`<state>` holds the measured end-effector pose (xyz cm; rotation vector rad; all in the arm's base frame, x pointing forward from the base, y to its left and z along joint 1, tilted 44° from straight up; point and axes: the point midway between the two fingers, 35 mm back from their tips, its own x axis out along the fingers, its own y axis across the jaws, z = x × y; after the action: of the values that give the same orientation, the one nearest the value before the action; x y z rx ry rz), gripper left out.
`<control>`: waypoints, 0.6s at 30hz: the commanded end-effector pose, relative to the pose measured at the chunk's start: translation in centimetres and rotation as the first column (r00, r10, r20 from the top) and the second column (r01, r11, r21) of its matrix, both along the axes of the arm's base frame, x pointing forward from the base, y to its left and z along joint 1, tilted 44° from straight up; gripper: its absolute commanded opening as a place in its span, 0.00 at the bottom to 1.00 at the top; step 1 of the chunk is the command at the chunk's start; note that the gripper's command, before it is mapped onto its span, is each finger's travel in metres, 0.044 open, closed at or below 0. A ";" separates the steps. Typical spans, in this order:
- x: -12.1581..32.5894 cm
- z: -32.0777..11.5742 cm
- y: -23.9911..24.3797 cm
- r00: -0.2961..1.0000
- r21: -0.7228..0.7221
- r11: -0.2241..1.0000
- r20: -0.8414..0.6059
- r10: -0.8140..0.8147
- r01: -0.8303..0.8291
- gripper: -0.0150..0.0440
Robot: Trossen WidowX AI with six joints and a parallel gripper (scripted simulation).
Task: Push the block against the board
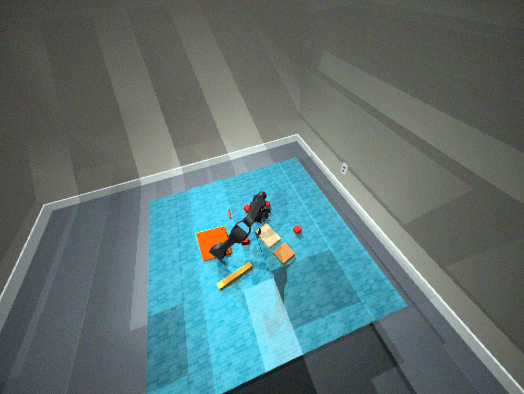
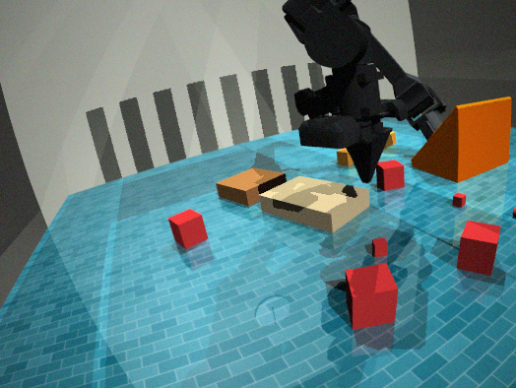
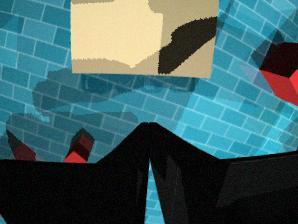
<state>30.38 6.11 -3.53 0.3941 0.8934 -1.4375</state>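
The pale tan board (image 1: 268,235) (image 2: 315,199) (image 3: 115,35) lies flat on the blue mat. The orange-brown square block (image 1: 284,253) (image 2: 241,187) lies flat beyond the board's far end from the arm's front; a narrow gap seems to show between them, and their facing sides look offset. The block is out of the wrist view. My gripper (image 2: 365,180) (image 3: 148,130) is shut and empty, pointing down near the board's right corner in the exterior view. In the wrist view its tip is short of the board's near side, with mat showing between. Its exact height is unclear.
Red cubes (image 1: 297,229) (image 2: 188,228) (image 3: 285,82) of several sizes lie around the board; one red cube (image 2: 390,175) is close to the gripper. An orange wedge (image 1: 207,241) (image 2: 484,140) and a yellow-orange bar (image 1: 235,276) (image 2: 344,158) lie on the arm's other side.
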 end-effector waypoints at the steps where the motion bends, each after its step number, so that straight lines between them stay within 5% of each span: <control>1: 0.2 -0.2 0.2 0.999 0.001 1.000 0.023 -0.022 0.022 0.25; 6: -0.3 -3.9 -3.4 0.999 -0.001 1.000 0.023 -0.022 0.022 0.25; 18: -0.2 -3.8 -4.0 0.999 -0.001 1.000 0.023 -0.022 0.022 0.25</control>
<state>30.08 2.42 -7.50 0.4234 0.8722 -1.4537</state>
